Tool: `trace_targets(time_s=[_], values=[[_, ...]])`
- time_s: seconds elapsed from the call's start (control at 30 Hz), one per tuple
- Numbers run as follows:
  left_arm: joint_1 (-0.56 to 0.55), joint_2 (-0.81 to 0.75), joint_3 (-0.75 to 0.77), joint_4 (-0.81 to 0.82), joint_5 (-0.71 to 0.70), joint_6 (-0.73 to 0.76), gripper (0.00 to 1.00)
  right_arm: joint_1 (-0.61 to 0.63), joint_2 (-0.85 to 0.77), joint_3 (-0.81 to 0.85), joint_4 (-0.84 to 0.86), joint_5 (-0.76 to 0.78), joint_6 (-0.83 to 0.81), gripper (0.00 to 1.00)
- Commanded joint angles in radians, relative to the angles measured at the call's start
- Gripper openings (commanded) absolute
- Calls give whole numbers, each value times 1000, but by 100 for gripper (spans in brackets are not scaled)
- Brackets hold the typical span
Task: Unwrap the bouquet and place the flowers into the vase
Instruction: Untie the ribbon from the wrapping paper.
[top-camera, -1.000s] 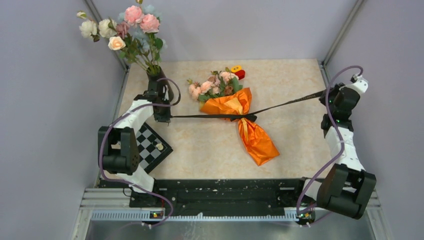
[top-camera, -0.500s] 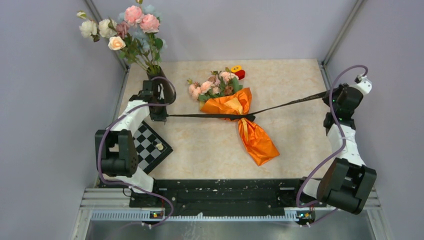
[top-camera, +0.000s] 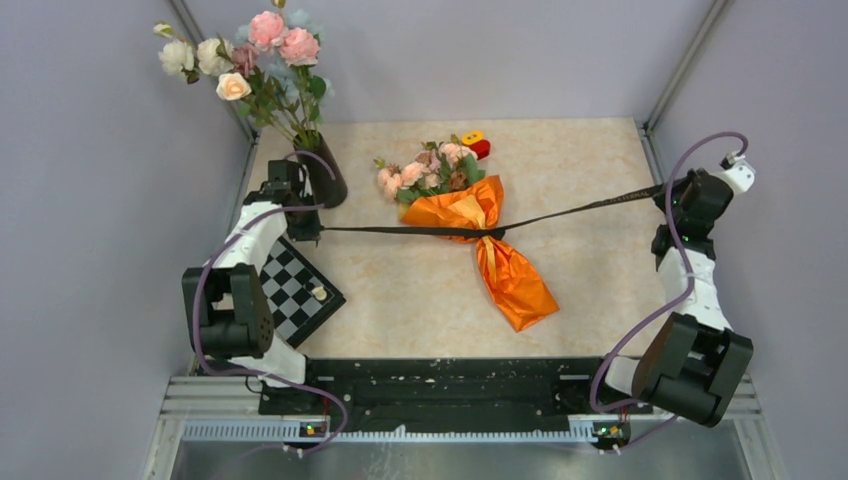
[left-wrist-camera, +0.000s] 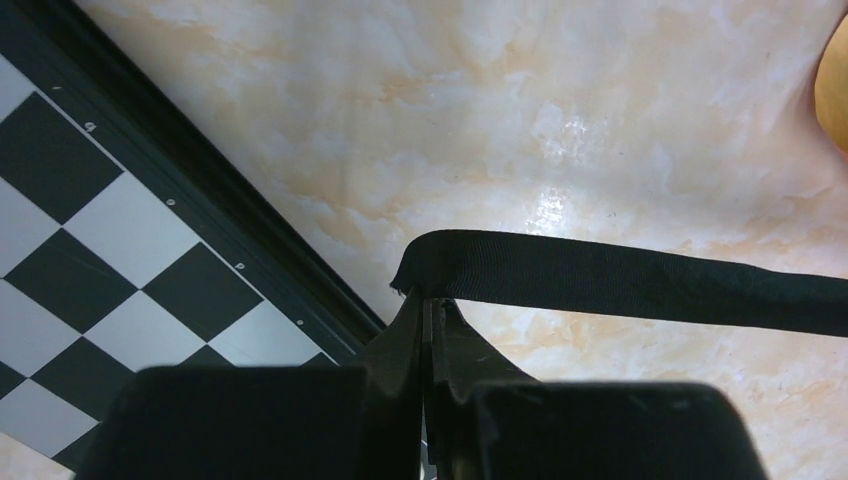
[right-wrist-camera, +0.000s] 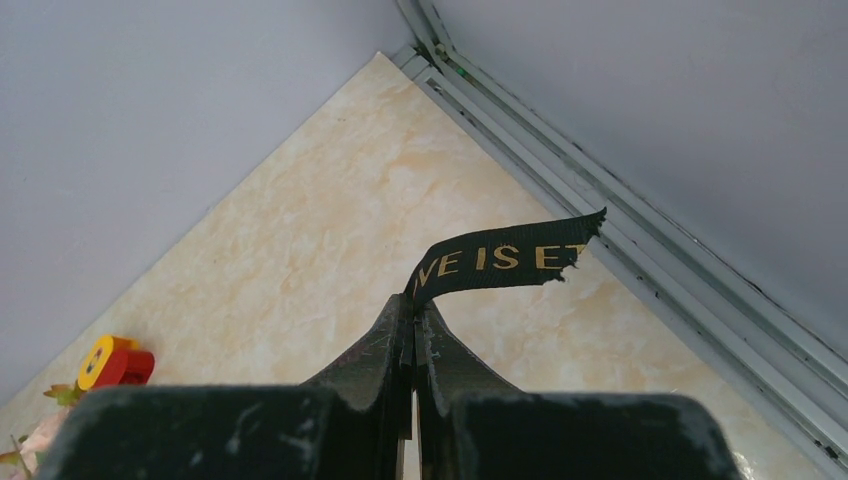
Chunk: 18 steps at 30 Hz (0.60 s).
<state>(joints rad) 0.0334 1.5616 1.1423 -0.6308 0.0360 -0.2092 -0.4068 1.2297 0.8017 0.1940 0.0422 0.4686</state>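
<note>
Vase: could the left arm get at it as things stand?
Probably yes for reach: the vase stands close beside the left arm, nothing between. But its fingers are shut on the ribbon, so they could not take it without letting go.

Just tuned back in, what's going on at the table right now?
Each arm has one end of the black ribbon pinched: the left pincer near the vase, the right pincer by the right edge of the table. The ribbon runs taut between them across the waist of the bouquet, which lies flat in its orange paper. No flowers are out yet.
</note>
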Motion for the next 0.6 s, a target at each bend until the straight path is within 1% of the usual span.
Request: trace_targets(time_s=[0.0,0.2,0.57], values=[[30,-55,18,8,-1,10,0,-17,10,57,50,32,15,0],[53,-75,20,9,-7,11,0,-22,16,60,48,45,25,0],[97,-114,13,11,-21,13,0,-39,8,76,21,115,13,0]])
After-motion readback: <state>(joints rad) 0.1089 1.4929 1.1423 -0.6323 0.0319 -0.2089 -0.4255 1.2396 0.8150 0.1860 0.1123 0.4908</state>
